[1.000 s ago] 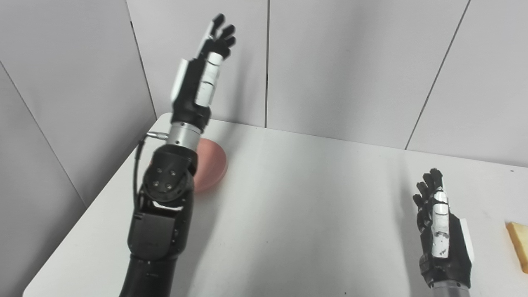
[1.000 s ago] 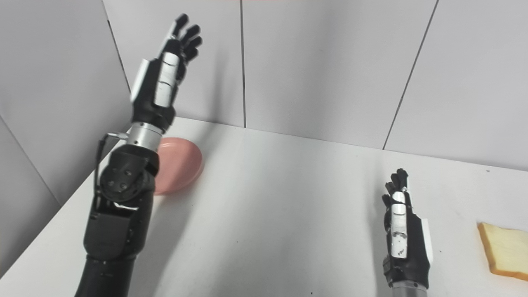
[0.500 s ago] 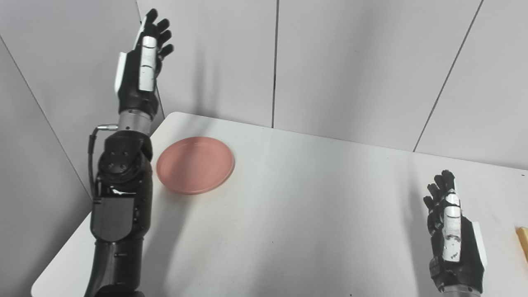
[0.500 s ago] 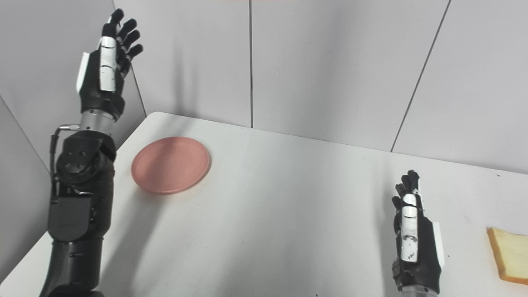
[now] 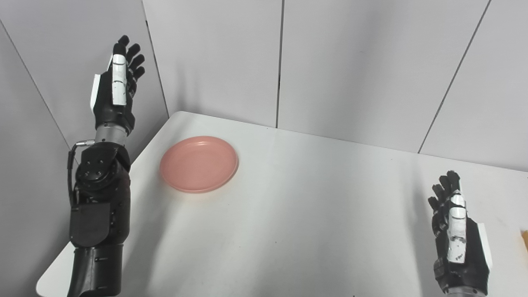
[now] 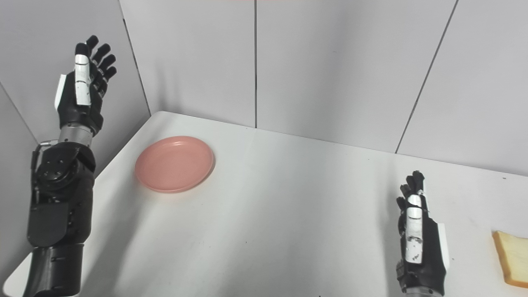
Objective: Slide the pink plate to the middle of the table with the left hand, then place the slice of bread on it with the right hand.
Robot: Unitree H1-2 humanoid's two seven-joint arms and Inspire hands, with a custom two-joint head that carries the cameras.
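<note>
Nothing done: round pink plate [image 5: 199, 164] at counter's [image 5: 288, 214] left corner, bread slice [image 6: 510, 258] far right; left robot hand [image 5: 115, 93] and right robot hand [image 6: 420, 243] open, empty.

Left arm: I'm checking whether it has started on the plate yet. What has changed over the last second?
The raised left hand swung leftward, from in front of the round pink plate to beyond the white table's left edge, uncovering the plate; it is open and took hold of nothing. The camera shifted too. The plate, the open right hand and the slice of bread stayed put.
</note>
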